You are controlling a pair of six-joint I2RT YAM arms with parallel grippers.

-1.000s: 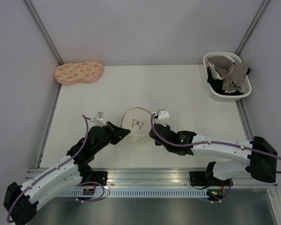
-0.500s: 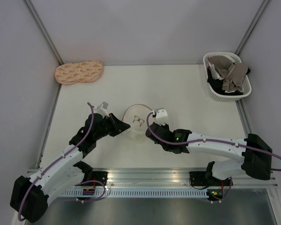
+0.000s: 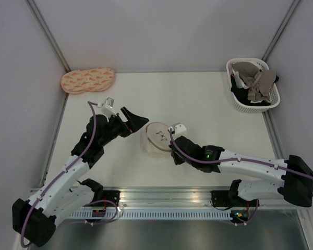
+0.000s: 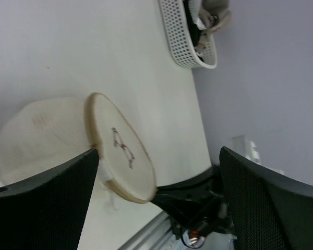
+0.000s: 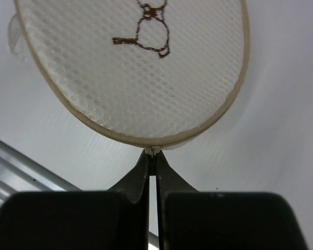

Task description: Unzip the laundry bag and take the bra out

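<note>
The round cream laundry bag (image 3: 157,136) lies mid-table, its face with the small black drawing tilted up. My right gripper (image 3: 172,150) is at its near right rim. In the right wrist view the mesh bag (image 5: 130,67) fills the top, and the right gripper (image 5: 152,154) is shut on the zipper pull (image 5: 153,150) on the tan rim. My left gripper (image 3: 137,119) hovers open just left of the bag, touching nothing. From the left wrist the bag (image 4: 120,151) stands on edge between the wide-apart fingers of that gripper (image 4: 159,156). The bra is hidden.
A pink-orange patterned pouch (image 3: 87,79) lies at the back left corner. A white basket (image 3: 253,86) of beige and black clothes stands at the back right, also seen from the left wrist as the basket (image 4: 190,36). The metal rail runs along the near edge.
My left gripper has let go of the bag's left edge, opened wide and moved up and toward the back. The bag has shifted slightly right with the right gripper still on the pull.
</note>
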